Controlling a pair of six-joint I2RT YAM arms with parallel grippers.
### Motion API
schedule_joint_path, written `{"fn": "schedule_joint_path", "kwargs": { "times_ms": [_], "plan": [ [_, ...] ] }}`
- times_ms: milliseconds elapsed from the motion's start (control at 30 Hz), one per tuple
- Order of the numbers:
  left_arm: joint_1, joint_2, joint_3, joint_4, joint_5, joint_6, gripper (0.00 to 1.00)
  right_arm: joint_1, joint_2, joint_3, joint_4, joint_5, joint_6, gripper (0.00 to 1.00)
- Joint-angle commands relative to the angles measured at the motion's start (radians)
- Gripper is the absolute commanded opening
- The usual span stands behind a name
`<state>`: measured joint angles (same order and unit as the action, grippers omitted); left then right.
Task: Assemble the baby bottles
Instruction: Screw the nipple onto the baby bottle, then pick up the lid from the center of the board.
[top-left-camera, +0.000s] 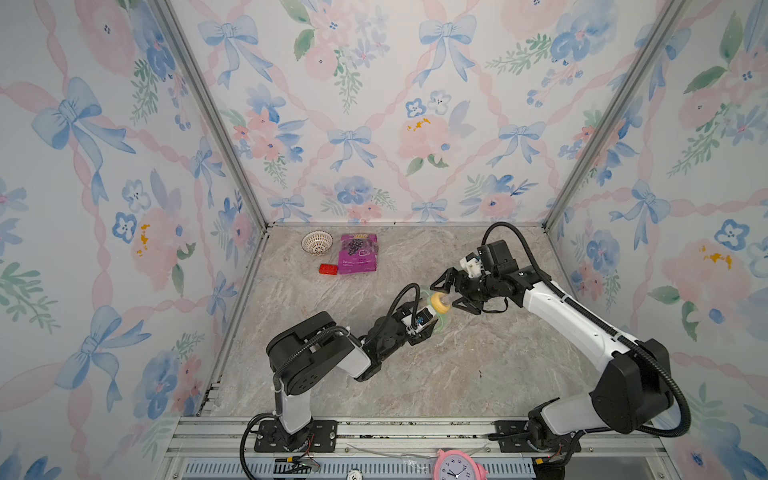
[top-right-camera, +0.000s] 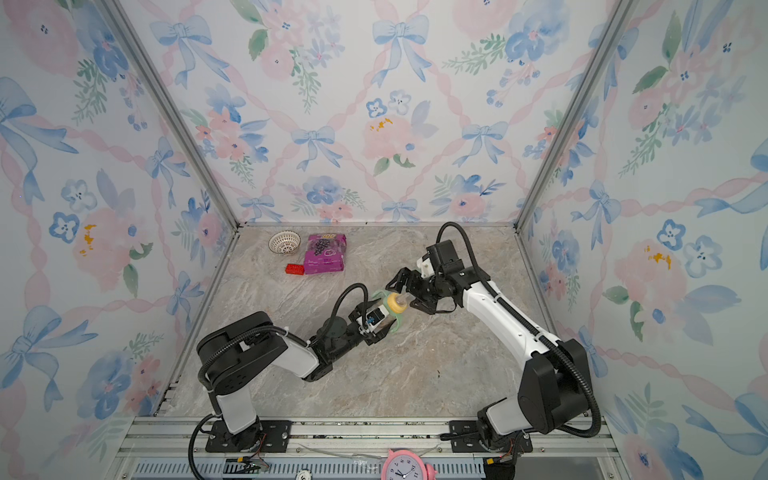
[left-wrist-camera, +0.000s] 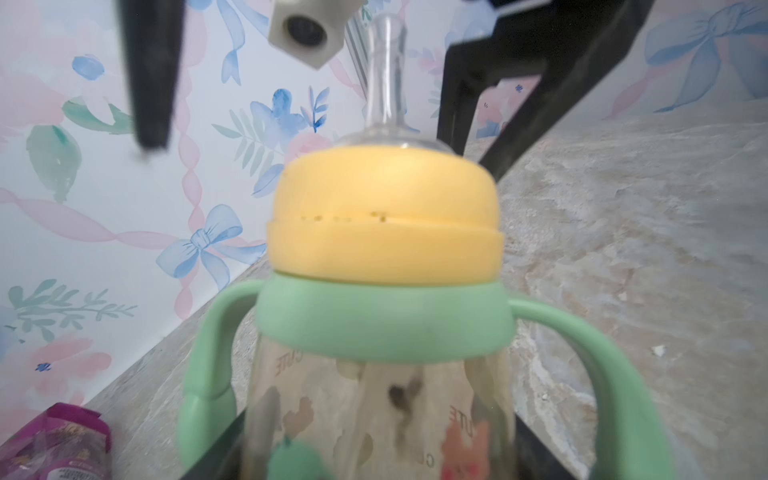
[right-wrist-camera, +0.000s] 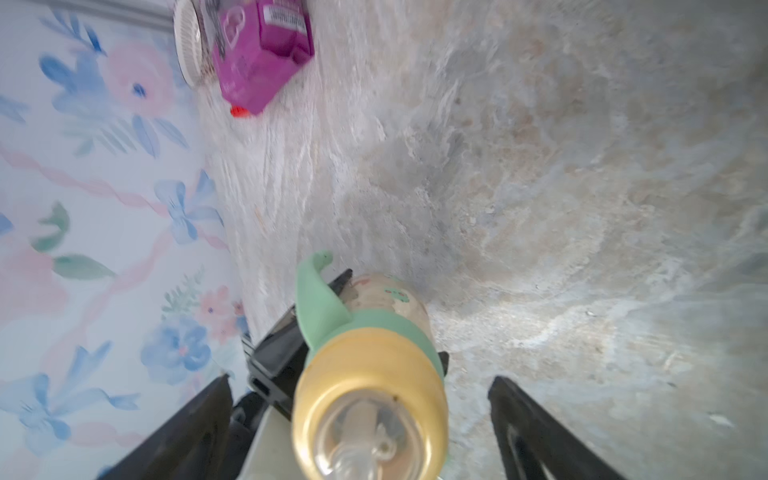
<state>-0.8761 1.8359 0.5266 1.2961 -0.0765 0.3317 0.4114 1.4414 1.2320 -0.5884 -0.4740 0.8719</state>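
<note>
Clear amber plastic bottle (left-wrist-camera: 374, 415), matt yellow ring (left-wrist-camera: 384, 224), glossy nipple (left-wrist-camera: 384, 75), marble-look tabletop (left-wrist-camera: 623, 249).

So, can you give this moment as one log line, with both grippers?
left gripper: shut on bottle | right gripper: open, jaws either side of yellow ring, no contact | yellow ring: on bottle

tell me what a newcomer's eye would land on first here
First, the baby bottle with its yellow ring and mint-green handles, gripped by the left end effector over the middle of the table. The right end effector faces it, jaws wide open on either side of the clear nipple, not touching. In the table's far left corner sit a purple packet, a white bowl and a red block.
</note>
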Motion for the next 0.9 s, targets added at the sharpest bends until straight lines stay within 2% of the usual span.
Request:
{"fn": "schedule_joint_path", "kwargs": {
  "times_ms": [0,233,300,333,433,500,533,667,767,867],
  "plan": [
    [0.021,-0.025,-0.01,0.161,-0.02,-0.008,0.0,-0.024,-0.138,0.092,-0.002,0.056,0.15,0.99],
    [0.048,-0.07,-0.043,0.169,0.065,-0.103,0.0,-0.143,-0.238,0.022,-0.001,0.035,0.125,0.99],
    [0.073,-0.11,-0.052,0.159,0.123,-0.178,0.0,-0.191,-0.233,0.031,-0.026,0.032,0.036,0.99],
    [0.097,-0.139,-0.053,0.143,0.165,-0.245,0.0,-0.214,-0.215,0.059,-0.083,0.063,-0.059,0.99],
    [0.176,-0.238,-0.028,0.054,0.39,-0.478,0.0,-0.225,-0.076,0.18,-0.281,0.199,-0.419,0.99],
    [0.192,-0.303,-0.025,0.001,0.49,-0.535,0.0,-0.214,0.063,0.276,-0.396,0.291,-0.571,1.0],
    [0.192,-0.34,-0.039,-0.012,0.505,-0.539,0.0,-0.209,0.131,0.309,-0.422,0.346,-0.602,0.99],
    [0.192,-0.451,-0.103,-0.039,0.544,-0.528,0.0,-0.178,0.364,0.403,-0.375,0.388,-0.645,0.97],
    [0.189,-0.489,-0.135,-0.075,0.57,-0.505,0.0,-0.152,0.544,0.533,-0.401,0.411,-0.659,0.96],
    [0.185,-0.512,-0.169,-0.075,0.548,-0.486,0.0,-0.129,0.666,0.628,-0.422,0.42,-0.654,0.94]
  ]
}}
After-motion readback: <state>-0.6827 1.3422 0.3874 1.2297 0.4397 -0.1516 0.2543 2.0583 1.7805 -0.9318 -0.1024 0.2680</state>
